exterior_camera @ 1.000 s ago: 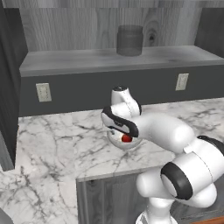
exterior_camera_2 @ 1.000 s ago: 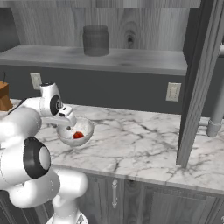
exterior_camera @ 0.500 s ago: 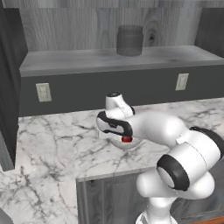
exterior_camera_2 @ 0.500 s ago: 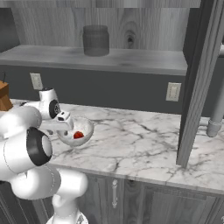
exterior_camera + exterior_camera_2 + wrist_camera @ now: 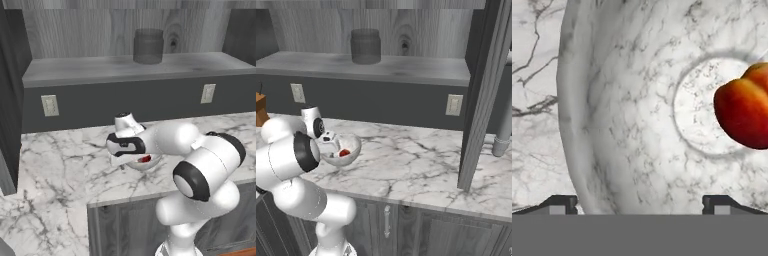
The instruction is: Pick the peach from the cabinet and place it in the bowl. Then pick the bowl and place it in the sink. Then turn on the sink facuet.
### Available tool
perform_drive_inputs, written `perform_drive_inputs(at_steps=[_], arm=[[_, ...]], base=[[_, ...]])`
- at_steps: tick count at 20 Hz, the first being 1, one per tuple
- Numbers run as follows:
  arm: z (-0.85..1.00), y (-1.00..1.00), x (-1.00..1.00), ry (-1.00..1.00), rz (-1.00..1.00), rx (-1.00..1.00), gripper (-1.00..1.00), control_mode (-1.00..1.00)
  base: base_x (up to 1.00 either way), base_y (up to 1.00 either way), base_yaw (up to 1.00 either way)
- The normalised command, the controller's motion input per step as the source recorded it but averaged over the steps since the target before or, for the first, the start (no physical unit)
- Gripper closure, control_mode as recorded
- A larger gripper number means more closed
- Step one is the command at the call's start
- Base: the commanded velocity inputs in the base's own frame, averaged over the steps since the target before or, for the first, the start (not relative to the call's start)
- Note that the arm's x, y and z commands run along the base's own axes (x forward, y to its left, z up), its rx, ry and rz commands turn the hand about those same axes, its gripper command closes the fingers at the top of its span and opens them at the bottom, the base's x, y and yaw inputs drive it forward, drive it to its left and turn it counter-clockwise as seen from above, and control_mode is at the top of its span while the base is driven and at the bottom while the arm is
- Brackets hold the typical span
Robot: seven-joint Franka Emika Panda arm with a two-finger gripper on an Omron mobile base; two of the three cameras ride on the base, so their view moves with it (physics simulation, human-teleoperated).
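I have the peach (image 5: 743, 113) sitting in the bowl (image 5: 637, 115), off to one side of the flat base, and the bowl stands on the marble counter (image 5: 55, 170) below the cabinet (image 5: 406, 70) shelf. My gripper (image 5: 639, 202) is wide apart and holds nothing; in the hand view one fingertip sits outside the bowl's wall and the other inside, so the rim runs between them. I judge the bowl rigid, smooth and probably slick, light enough for a rim pinch, with the peach free to roll if I tilt it. The wall next to me looks like the place to take hold, kept level. From the left base view the arm covers most of the bowl and I see just a red sliver of peach (image 5: 145, 159); the right base view shows the bowl (image 5: 341, 152) better, but the fingertips are too small there to judge their depth against the rim. A dark jar (image 5: 148, 46) stands on the shelf.
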Motion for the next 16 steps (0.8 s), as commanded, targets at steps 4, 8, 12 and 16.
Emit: perform_drive_inputs(at_steps=[4, 8, 12, 16], arm=[[-0.05, 0.0, -0.06, 0.0, 0.05, 0.0, 1.0, -1.0], [-0.06, 0.0, -0.01, 0.04, 0.0, 0.0, 1.0, -1.0], [0.0, -0.04, -0.3, 0.0, 0.0, 0.0, 1.0, -1.0], [0.32, -0.14, -0.61, 0.0, 0.08, 0.0, 1.0, -1.0]], base=[[0.0, 0.0, 0.0], [0.0, 0.0, 0.0], [0.0, 0.0, 0.0], [0.0, 0.0, 0.0]])
